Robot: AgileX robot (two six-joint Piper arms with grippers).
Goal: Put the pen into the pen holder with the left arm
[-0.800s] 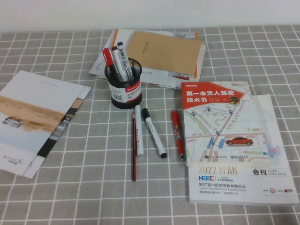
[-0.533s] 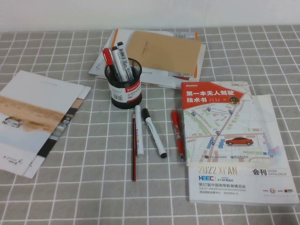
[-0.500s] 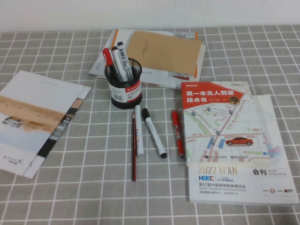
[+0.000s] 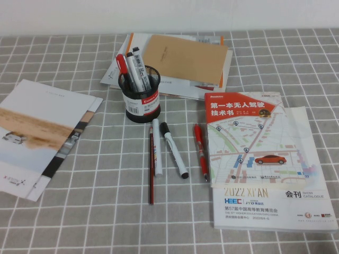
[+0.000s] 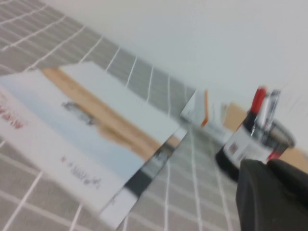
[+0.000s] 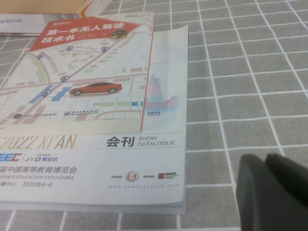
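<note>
The pen [image 4: 151, 164], a thin dark-red stick with a pale far end, lies flat on the checked cloth in front of the pen holder [image 4: 142, 100]. The holder is a black mesh cup with a red-and-white label and stands upright with several markers in it. It also shows in the left wrist view [image 5: 250, 144]. My left gripper [image 5: 266, 166] is shut and empty, off to the left of the holder above the cloth. My right gripper [image 6: 264, 161] is shut and empty, above the cloth to the right of the catalogue. Only a bit of the right arm shows in the high view.
Two white markers [image 4: 157, 148] [image 4: 174, 150] and a glossy red pen [image 4: 200, 151] lie beside the thin pen. A catalogue [image 4: 265, 174] lies at the right, a brochure [image 4: 37, 132] at the left, and a pile of envelopes [image 4: 185, 61] behind the holder.
</note>
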